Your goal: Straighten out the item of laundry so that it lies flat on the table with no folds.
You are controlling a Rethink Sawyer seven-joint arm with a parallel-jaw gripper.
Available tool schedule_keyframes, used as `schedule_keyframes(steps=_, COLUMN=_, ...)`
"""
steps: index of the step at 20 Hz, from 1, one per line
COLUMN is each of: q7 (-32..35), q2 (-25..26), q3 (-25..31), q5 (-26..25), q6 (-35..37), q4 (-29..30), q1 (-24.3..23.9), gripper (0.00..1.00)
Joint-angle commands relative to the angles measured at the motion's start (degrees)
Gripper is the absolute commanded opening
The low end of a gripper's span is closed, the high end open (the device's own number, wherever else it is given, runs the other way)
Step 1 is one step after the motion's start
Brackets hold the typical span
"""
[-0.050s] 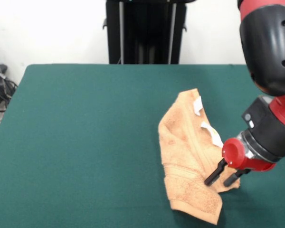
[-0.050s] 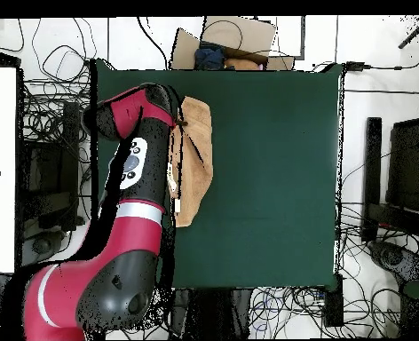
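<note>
The item of laundry (image 1: 185, 152) is a peach-orange towel, folded over itself into a long crumpled strip on the right half of the green table (image 1: 85, 142). Two white tags (image 1: 197, 105) show along its right side. My gripper (image 1: 223, 179) comes in from the right, tilted, with its two black fingers apart at the towel's lower right edge. One fingertip (image 1: 212, 180) rests on the cloth and nothing is clamped. In the overhead view the towel (image 2: 198, 151) lies near the table's (image 2: 275, 178) left edge, partly hidden under my arm (image 2: 133, 169).
The towel's lower end lies close to the table's front edge in the front view. Cables (image 1: 0, 85) sit off the table's left side. Overhead, a cardboard box (image 2: 235, 40) stands beyond the top edge and black equipment (image 2: 399, 178) is at the right.
</note>
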Motion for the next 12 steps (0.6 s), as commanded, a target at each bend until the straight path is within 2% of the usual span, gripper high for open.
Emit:
schedule_keyframes(steps=1, q7=15.6, q2=1.2, q3=-0.2, q5=0.0, q6=1.2, q4=1.4, q1=-0.4, gripper=1.0)
schedule_keyframes(steps=12, q7=16.1, q2=2.0, q3=-0.2, q5=0.3, q6=2.2, q4=0.0, q1=-0.5, gripper=1.0)
